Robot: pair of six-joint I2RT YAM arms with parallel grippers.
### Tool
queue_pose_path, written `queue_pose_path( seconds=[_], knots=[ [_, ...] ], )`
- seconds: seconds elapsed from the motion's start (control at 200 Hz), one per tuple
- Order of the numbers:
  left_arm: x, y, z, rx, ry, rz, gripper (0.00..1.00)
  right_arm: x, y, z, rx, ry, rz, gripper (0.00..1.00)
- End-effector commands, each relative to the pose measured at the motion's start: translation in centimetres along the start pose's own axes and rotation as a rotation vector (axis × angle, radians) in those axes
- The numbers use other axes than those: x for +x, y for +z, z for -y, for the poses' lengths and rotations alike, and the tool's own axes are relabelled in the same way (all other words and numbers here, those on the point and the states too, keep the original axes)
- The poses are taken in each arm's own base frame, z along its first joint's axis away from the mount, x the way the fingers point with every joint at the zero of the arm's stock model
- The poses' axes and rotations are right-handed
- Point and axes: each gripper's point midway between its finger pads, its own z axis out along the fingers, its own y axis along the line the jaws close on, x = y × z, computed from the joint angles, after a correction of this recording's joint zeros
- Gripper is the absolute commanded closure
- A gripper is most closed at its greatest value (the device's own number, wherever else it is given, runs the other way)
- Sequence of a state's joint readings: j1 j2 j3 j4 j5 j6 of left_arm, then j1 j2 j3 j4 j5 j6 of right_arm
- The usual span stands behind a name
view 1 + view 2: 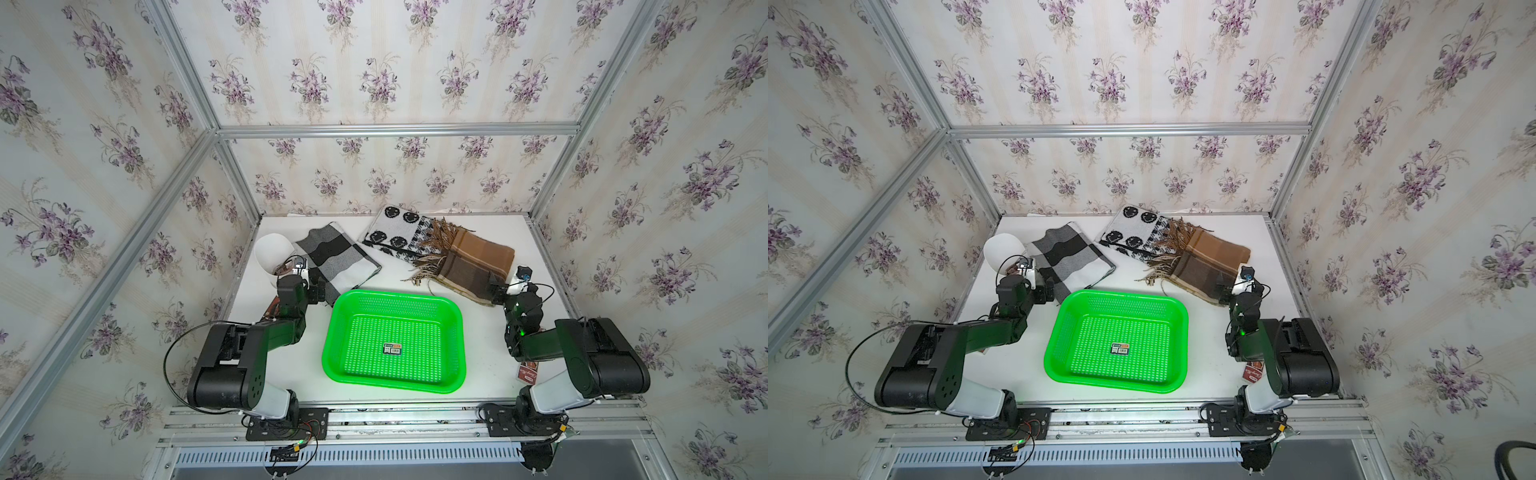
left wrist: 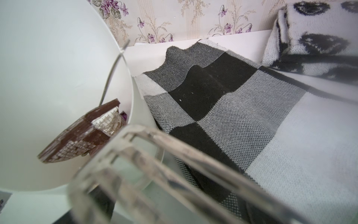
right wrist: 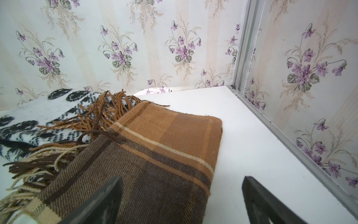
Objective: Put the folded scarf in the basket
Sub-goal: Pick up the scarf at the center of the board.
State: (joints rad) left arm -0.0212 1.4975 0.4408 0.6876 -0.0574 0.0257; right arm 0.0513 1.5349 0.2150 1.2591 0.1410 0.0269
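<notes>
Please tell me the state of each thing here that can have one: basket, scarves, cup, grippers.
basket: empty, only a sticker inside.
checked scarf: folded, outside the basket.
smiley scarf: folded, outside the basket.
brown scarf: folded, fringe lying on the smiley scarf.
white cup: holds something brown.
left gripper: open, holds nothing.
right gripper: open, holds nothing.

The label [image 1: 392, 348] inside the basket [image 1: 454, 320] is too small to read. In both top views the left arm [image 1: 286, 328] covers part of the checked scarf [image 1: 332, 257], and the tips of the left pincer [image 1: 320, 291] cannot be made out. In its wrist view a blurred beige slotted thing masks part of a brown packet [image 2: 77, 143] in the white cup [image 2: 48, 77], which the frame cuts off. The right pincer [image 3: 182, 195] is cropped too. Its arm half hides a red packet [image 1: 528, 371].
</notes>
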Motion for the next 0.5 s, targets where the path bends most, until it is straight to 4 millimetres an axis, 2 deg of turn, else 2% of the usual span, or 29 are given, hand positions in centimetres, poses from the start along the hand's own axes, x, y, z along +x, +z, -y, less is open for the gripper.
queue_pose_path(
  seconds=[0.0, 0.07, 0.095, 0.11, 0.13, 0.165, 0.21, 0.24, 0.265, 0.295, 0.315, 0.35, 0.385, 0.455, 0.5],
  knots=[
    [-0.6, -0.1, 0.0, -0.001, 0.005, 0.026, 0.01, -2.1, -0.7, 1.0, 0.071, 0.023, 0.059, 0.0],
    [-1.4, -0.5, -0.1, -0.021, 0.021, 0.023, 0.01, -4.3, -1.2, 1.6, 0.131, 0.036, 0.048, 0.0],
    [-1.8, -0.9, -0.1, -0.039, 0.039, 0.003, 0.01, -6.2, -1.2, 1.7, 0.152, 0.097, 0.041, 0.0],
    [-2.9, -1.4, 0.0, -0.047, 0.051, 0.009, 0.01, -6.6, -1.2, 1.8, 0.162, 0.12, 0.025, 0.0],
    [-3.8, -1.9, 0.2, -0.05, 0.072, 0.004, 0.01, -8.5, -1.2, 1.8, 0.175, 0.189, 0.011, 0.0],
    [-5.5, -2.6, 0.9, -0.052, 0.098, 0.011, 0.01, -10.4, -1.2, 1.8, 0.187, 0.29, -0.007, 0.0],
    [-8.1, -3.5, 2.0, -0.016, 0.06, 0.053, 0.01, -11.6, -1.6, 2.5, 0.259, 0.467, -0.067, 0.0],
    [-9.6, -4.0, 2.4, 0.001, -0.025, 0.068, 0.01, -11.3, -2.2, 3.5, 0.354, 0.615, -0.101, 0.0],
    [-9.8, -4.2, 2.7, 0.022, -0.12, 0.024, 0.01, -10.9, -2.4, 3.7, 0.37, 0.7, -0.13, 0.0],
    [-10.5, -4.6, 2.5, 0.015, -0.263, -0.019, 0.01, -11.0, -1.8, 2.2, 0.268, 0.731, -0.187, 0.07],
    [-9.9, -4.9, 2.0, -0.017, -0.371, -0.083, 0.01, -11.0, -1.7, 1.5, 0.233, 0.733, -0.211, 0.09],
    [-9.2, -5.3, 1.1, -0.082, -0.577, -0.157, 0.01, -10.3, -2.0, 0.6, 0.232, 0.759, -0.286, 0.19],
    [-8.2, -5.4, 0.9, -0.117, -0.733, -0.216, 0.01, -8.5, -3.0, 0.2, 0.31, 0.796, -0.375, 0.23],
    [-10.5, -4.2, 3.8, 0.122, -0.78, -0.255, 0.01, -5.0, -4.5, -1.4, 0.331, 0.89, -0.514, 0.29],
    [-11.6, -4.2, 5.4, 0.16, -0.742, -0.306, 0.02, -3.0, -5.0, -2.7, 0.286, 0.955, -0.577, 0.3]
  ],
)
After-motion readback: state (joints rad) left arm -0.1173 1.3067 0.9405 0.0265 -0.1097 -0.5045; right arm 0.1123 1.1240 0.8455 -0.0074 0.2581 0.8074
